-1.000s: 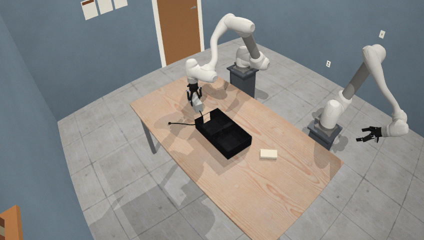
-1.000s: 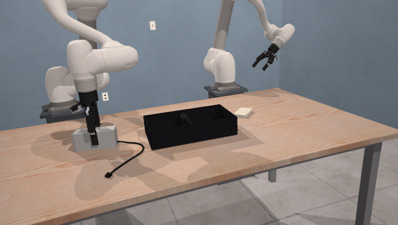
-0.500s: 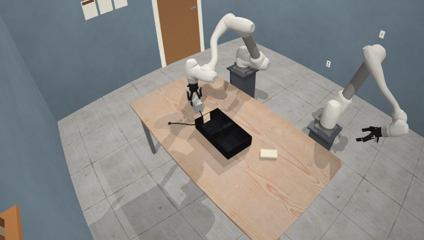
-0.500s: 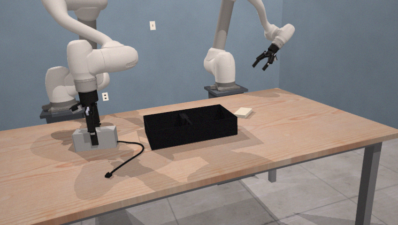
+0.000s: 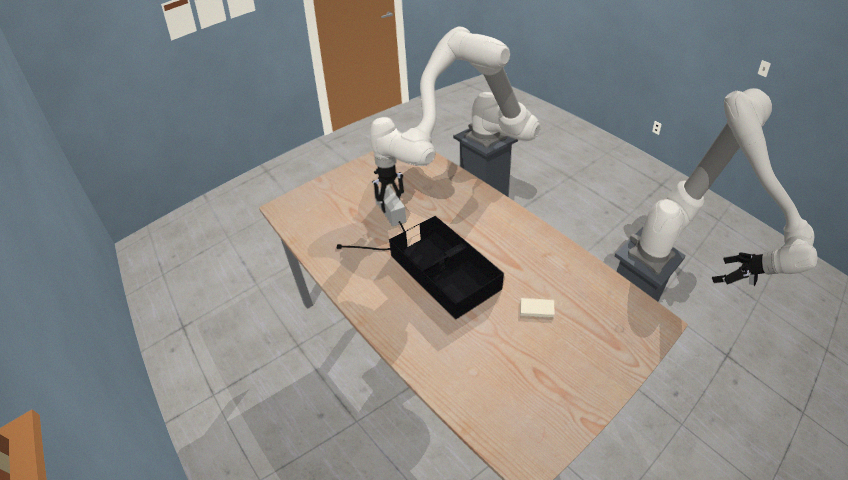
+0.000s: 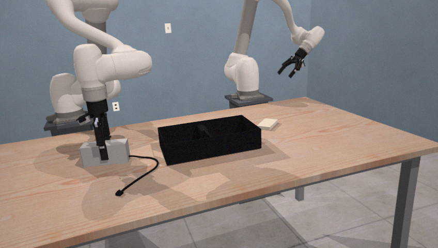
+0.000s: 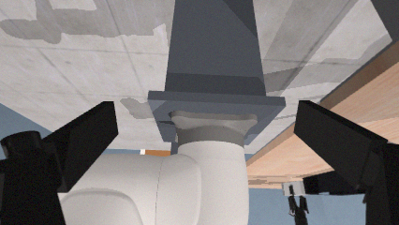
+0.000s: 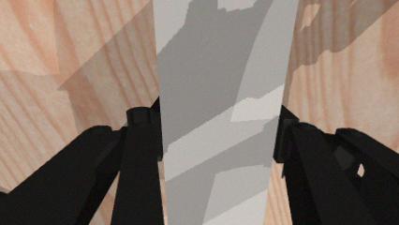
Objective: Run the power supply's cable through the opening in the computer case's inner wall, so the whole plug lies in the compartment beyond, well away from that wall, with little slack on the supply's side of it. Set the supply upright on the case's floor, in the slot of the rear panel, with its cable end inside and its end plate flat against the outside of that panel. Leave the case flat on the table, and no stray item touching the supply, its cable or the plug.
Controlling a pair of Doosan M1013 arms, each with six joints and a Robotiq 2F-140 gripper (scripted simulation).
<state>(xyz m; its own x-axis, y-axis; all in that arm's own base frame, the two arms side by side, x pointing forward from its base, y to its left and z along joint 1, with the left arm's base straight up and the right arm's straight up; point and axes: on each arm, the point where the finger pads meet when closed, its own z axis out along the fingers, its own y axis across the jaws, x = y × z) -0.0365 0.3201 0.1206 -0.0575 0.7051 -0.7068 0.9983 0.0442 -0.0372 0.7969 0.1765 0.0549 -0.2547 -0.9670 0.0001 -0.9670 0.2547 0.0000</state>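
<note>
My right hand [image 5: 389, 201] [image 6: 106, 147] [image 7: 294, 186] [image 8: 214, 103] is closed on the power supply [image 5: 395, 211] [image 6: 118, 153] [image 7: 300, 189] [image 8: 225, 70], which is directly below its wrist. The long side runs roughly toward the case [image 5: 476, 297] [image 6: 215, 147] [image 7: 328, 184], ahead of this hand. From the case-facing end, the cable [image 5: 365, 247] [image 6: 157, 162] bends sideways and back to the plug [image 5: 339, 246] [image 6: 119, 192], outside the case. Right is much nearer; my left hand [image 5: 721, 269] [image 6: 285, 73] [image 7: 206, 117] is spread wide, with nothing inside. I judge the plug needs threading first.

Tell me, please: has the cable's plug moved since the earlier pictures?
No. In both top and exterior views, the plug keeps the same place relative to the computer case.
</note>
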